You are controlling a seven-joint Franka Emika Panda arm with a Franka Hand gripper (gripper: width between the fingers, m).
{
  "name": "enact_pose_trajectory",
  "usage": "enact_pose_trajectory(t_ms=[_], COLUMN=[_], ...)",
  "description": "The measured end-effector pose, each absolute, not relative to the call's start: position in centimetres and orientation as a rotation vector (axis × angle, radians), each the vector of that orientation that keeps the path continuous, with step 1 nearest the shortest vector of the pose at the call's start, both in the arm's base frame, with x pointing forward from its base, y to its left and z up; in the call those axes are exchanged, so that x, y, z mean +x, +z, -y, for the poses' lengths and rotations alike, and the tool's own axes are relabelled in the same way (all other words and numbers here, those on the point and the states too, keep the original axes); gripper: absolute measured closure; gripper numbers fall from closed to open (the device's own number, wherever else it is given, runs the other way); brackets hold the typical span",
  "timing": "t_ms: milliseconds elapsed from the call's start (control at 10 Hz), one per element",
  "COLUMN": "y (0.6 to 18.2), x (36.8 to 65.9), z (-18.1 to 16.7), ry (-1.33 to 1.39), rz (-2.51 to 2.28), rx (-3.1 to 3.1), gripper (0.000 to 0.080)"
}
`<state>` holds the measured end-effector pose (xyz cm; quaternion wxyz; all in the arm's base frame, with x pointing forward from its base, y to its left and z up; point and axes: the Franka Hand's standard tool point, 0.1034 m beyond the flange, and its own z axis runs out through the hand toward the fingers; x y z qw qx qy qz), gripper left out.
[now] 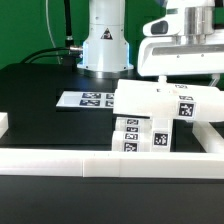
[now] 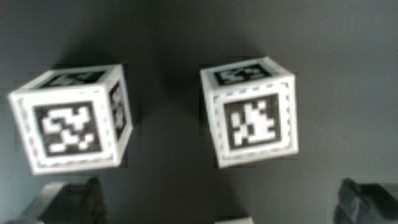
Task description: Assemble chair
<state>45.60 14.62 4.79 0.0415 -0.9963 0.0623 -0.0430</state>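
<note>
We find the chair (image 1: 150, 103) standing on the black table (image 1: 40, 90), toward the exterior view's right. It sits just behind the long white border rail (image 1: 80, 165) that runs along the near edge. Its upper part is a broad white panel with square tags along the edge. Below the panel, short square posts (image 1: 131, 137) show tagged faces toward the camera. The marker board (image 1: 85, 99) lies flat on the table, just beside the chair on the exterior view's left. We cannot tell whether the two touch. The arm's white base (image 1: 105, 40) stands behind the board. Its wrist body (image 1: 185, 45) hangs above the chair's far right side.

In the wrist view we see two tagged white posts side by side, one (image 2: 75, 125) and the other (image 2: 253, 115), with a dark gap between them. The gripper (image 2: 217, 203) is released: its two dark fingers (image 2: 68, 200) stand wide apart at the picture's edge. Only dark surface and the tip of a white piece lie between them. Neither finger touches a post, and nothing is grasped
</note>
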Motion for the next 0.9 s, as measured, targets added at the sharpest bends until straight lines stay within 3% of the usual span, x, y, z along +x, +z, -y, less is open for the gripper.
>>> enact_pose_trajectory(t_ms=[100,900], y=[4.0,3.0], x=[45.6,45.2], z=[-15.2,-15.5], ry=[-0.165,-0.19], rz=[-0.169,-0.128], rx=[-3.056,-3.068], gripper=[0.0151,0.0151])
